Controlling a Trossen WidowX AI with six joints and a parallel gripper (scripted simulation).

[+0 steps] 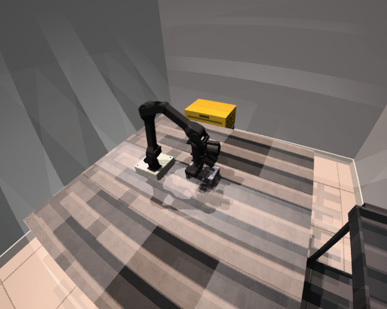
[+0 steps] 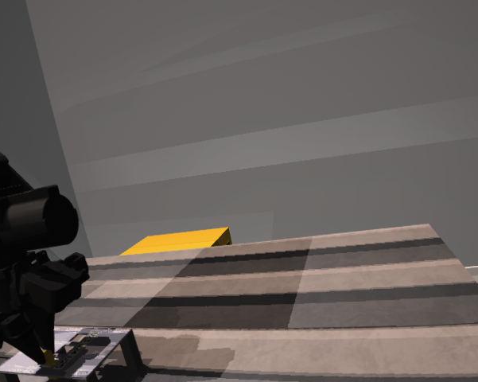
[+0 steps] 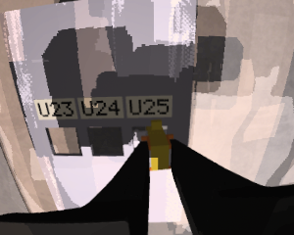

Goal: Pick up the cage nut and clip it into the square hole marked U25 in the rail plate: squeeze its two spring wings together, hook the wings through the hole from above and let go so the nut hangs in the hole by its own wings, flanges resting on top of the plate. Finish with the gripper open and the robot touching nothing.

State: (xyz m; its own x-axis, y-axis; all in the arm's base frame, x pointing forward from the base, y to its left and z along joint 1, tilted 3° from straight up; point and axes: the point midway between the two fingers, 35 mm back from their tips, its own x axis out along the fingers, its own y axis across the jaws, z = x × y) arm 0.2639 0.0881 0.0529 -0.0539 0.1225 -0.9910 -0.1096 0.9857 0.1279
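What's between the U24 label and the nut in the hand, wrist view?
Between the U24 label and the cage nut lie the U25 label's lower left corner and part of the U25 hole, which the nut partly covers.

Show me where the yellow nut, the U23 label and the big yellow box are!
Cage nut [image 3: 160, 145]: wrist view, on its body between the fingers.
U23 label [image 3: 56, 109]: wrist view, middle of the label.
Yellow box [image 1: 210, 105] [image 2: 176, 241]: top and exterior views, on its top face.

Striped tabletop [image 1: 253, 212] [image 2: 375, 296] beneath legged rail plate [image 1: 214, 170] [image 2: 126, 333] [image 3: 73, 181].
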